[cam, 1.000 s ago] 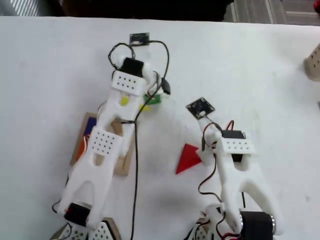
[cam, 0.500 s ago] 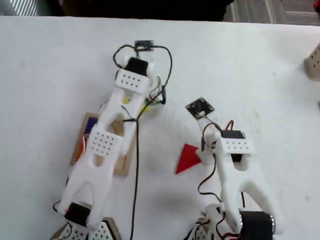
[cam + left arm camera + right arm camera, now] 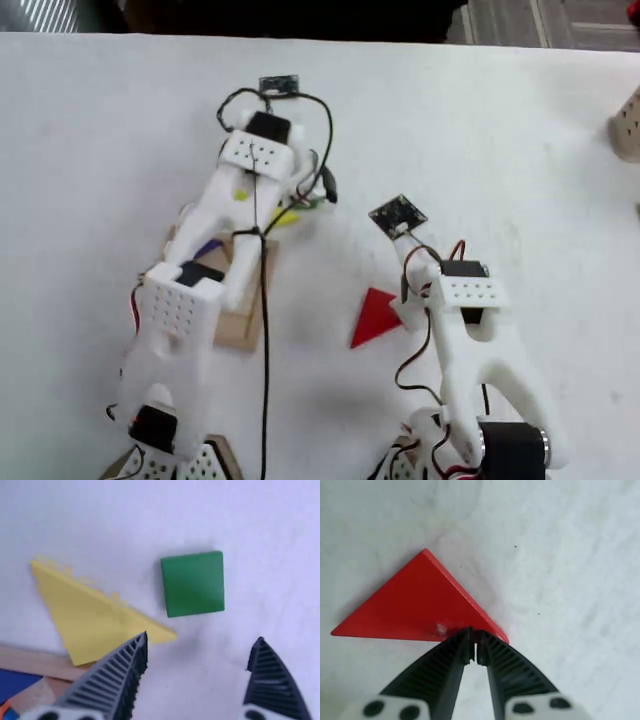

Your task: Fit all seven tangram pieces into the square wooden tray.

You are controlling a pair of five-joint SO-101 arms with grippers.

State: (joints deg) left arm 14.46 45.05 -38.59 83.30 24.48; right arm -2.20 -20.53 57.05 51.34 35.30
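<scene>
A green square (image 3: 192, 583) and a yellow triangle (image 3: 95, 617) lie on the white table just beyond the wooden tray (image 3: 30, 662), which holds a blue piece (image 3: 15, 685). My left gripper (image 3: 201, 641) hangs open above the table, one finger over the yellow triangle's corner and the green square just ahead. In the high view the left arm covers most of the tray (image 3: 240, 325). The red triangle (image 3: 420, 605) lies apart on the table (image 3: 377, 318). My right gripper (image 3: 474, 645) is shut, its tips at the red triangle's long edge.
Cables run from the left arm across the table beside the tray. A small camera board (image 3: 400, 215) juts out ahead of the right arm. A perforated wooden object (image 3: 625, 125) stands at the far right edge.
The left arm's elbow has pulled back and swung left, uncovering less of the tray; its gripper stays by the green and yellow pieces. The right arm and red triangle have not moved.
</scene>
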